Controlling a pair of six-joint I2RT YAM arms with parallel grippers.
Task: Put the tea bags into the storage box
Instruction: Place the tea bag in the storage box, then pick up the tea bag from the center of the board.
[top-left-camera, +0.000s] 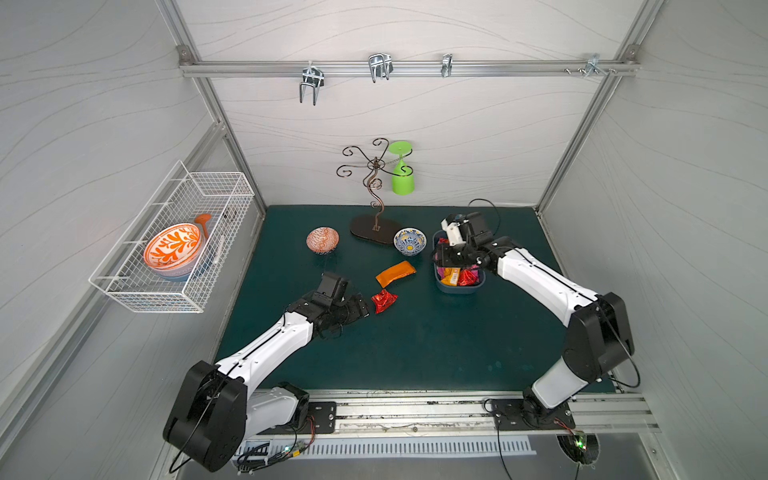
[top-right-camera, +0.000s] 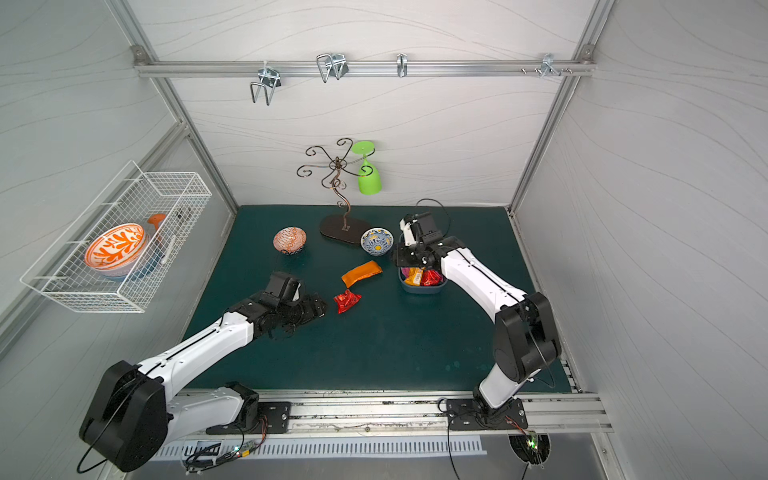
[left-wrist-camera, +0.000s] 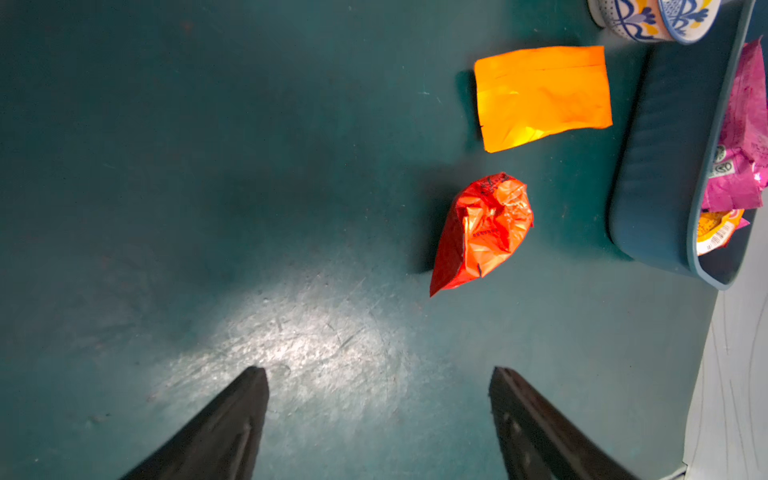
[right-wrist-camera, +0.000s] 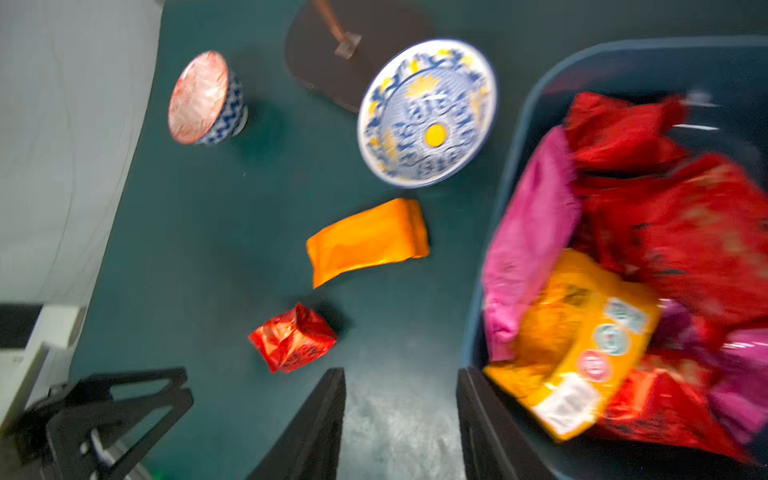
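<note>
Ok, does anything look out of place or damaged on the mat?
Two packets lie outside the storage box, loose on the green mat: a flat orange tea bag and, beside it, a heavily crumpled red tea bag. Nothing else looks spilled or tipped.

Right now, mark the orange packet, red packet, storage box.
orange packet (top-left-camera: 395, 273), in a top view, its middle.
red packet (top-left-camera: 384, 301), in a top view, its middle.
storage box (top-left-camera: 455, 289), in a top view, near wall.
</note>
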